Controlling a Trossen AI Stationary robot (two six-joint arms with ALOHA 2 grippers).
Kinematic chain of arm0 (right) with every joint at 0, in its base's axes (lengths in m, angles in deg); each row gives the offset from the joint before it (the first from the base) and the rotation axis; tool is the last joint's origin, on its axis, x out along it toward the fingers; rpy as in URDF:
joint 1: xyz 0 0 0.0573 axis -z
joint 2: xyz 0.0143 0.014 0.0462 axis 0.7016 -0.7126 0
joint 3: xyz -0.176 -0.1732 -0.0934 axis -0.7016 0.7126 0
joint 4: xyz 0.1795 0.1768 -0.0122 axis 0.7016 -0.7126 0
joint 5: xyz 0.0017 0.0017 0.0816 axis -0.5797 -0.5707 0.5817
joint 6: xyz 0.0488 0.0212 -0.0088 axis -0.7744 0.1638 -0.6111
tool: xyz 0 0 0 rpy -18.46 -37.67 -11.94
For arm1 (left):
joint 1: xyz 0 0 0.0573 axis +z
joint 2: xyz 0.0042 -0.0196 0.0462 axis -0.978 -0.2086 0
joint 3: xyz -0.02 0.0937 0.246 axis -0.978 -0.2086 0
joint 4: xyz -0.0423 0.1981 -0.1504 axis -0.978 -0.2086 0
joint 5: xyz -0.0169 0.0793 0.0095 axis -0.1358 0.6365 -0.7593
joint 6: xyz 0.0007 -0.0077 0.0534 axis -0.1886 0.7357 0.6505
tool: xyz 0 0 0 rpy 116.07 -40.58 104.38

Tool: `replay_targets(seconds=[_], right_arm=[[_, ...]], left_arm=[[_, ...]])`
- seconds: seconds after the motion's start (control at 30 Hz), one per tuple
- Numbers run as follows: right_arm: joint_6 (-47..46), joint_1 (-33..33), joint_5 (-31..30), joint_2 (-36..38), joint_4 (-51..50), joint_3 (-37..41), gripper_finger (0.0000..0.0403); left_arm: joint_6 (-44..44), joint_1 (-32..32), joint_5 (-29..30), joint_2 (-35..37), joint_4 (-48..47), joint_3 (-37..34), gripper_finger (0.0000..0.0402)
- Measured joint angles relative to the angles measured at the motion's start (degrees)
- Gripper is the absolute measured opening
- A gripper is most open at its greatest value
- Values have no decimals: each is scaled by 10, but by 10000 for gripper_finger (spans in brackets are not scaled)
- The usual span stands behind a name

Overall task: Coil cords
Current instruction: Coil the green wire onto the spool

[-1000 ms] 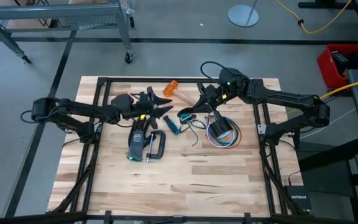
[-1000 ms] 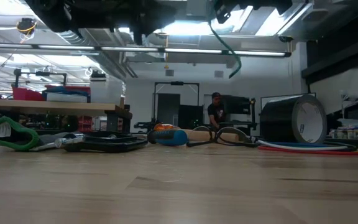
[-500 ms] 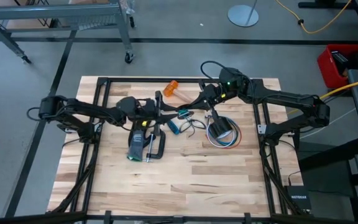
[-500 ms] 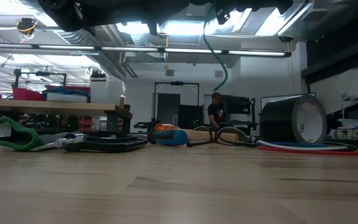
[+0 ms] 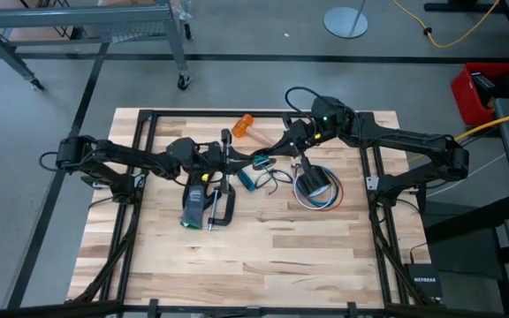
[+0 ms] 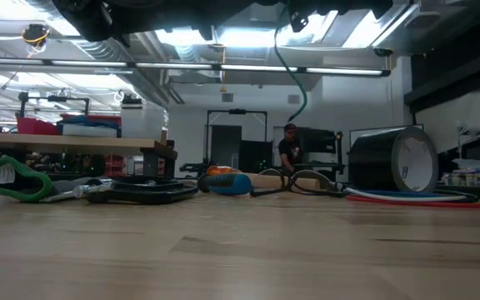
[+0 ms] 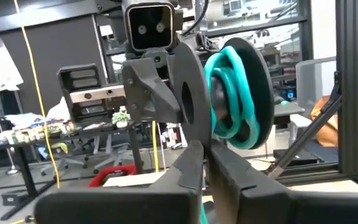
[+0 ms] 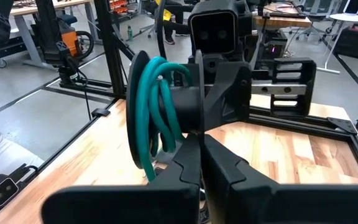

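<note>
I have both arms raised over the far half of the table [image 5: 263, 256], grippers facing each other nose to nose. The teal cord [image 8: 157, 109] sits between them, wound in several turns on a black spool — in the right wrist view it loops just past my own fingers, in front of the left arm's wrist. The left gripper [image 7: 205, 163] has its fingers pressed together, and the teal cord [image 7: 235, 93] shows just beyond their tips; I cannot say for sure that they pinch the cord itself. The right gripper [image 8: 202, 155] is clenched too, fingers meeting right under the coil.

From the low view one strand of the cord [image 6: 294, 79] hangs down from the grippers, its free end well above the wood. The coil's axis runs crosswise to the line joining the two grippers. Both are equally near it. My guess is the next turn has to gather that dangling tail
</note>
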Motion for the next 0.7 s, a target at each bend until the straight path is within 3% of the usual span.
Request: replay_targets(seconds=[0.33,0.7], right_arm=[[-1,0,1,1,0,0,7],[-8,0,-1,7,0,0,50]], left_arm=[[27,-2,2,0,1,0,2],[30,-3,21,3,-4,0,1]])
